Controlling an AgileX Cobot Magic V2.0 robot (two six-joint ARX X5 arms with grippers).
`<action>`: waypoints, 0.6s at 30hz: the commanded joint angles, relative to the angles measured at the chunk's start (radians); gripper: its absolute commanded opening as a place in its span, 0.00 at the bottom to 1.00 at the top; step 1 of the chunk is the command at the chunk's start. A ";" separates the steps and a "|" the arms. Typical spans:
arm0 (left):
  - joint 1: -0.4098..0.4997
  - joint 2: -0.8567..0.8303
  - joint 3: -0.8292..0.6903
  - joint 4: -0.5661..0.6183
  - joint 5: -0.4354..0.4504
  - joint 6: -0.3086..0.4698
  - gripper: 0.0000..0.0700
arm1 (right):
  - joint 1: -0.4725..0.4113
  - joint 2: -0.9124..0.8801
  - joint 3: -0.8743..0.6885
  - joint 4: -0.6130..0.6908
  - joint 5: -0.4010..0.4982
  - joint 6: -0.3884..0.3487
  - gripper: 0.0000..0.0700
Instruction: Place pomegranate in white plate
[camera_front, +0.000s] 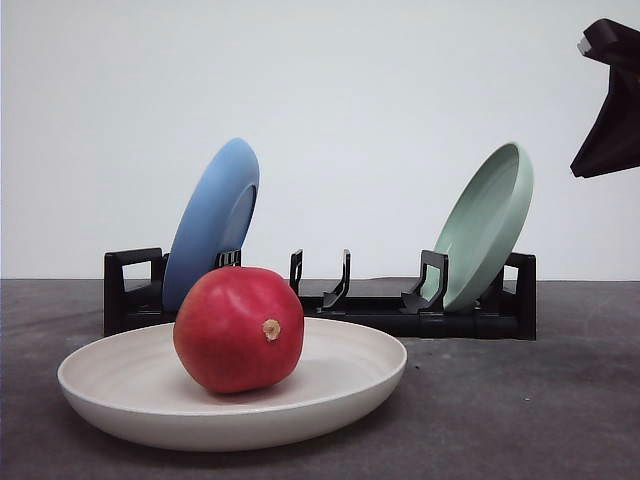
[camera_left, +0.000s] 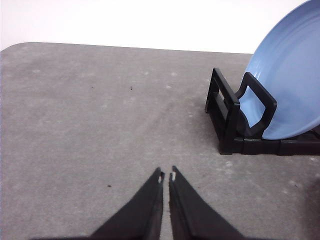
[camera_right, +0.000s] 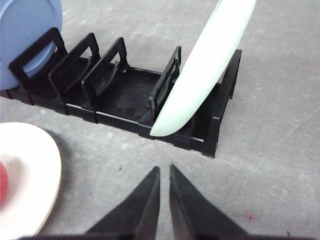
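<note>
The pomegranate (camera_front: 238, 328) rests in the white plate (camera_front: 120, 385) on the table (camera_front: 520, 400). The left pincer (camera_left: 166, 176) and the right pincer (camera_right: 164, 170) are each nearly closed, gripping nothing.

Open table (camera_front: 520, 400) right of white plate (camera_front: 350, 375); rack (camera_front: 330, 300) with 2 plates behind.

I'm seeing a smooth, slightly glossy skin on the pomegranate (camera_front: 238, 328), with a dry tan stub. The white plate (camera_front: 345, 385) looks matt, faintly ridged. The blue plate (camera_front: 213, 218) and green plate (camera_front: 487, 222) show a soft satin sheen. The rack (camera_right: 120, 95) reads as black plastic; the tabletop (camera_left: 100, 115) is grey, rough, speckled.
</note>
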 joint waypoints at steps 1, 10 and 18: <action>0.000 0.000 -0.011 -0.001 0.002 -0.003 0.00 | 0.002 -0.025 -0.001 0.005 0.017 -0.070 0.04; 0.000 0.000 -0.011 -0.001 0.002 -0.003 0.00 | -0.102 -0.277 -0.145 -0.014 0.052 -0.143 0.04; 0.000 0.000 -0.011 -0.001 0.002 -0.003 0.00 | -0.225 -0.599 -0.356 -0.005 0.055 -0.142 0.04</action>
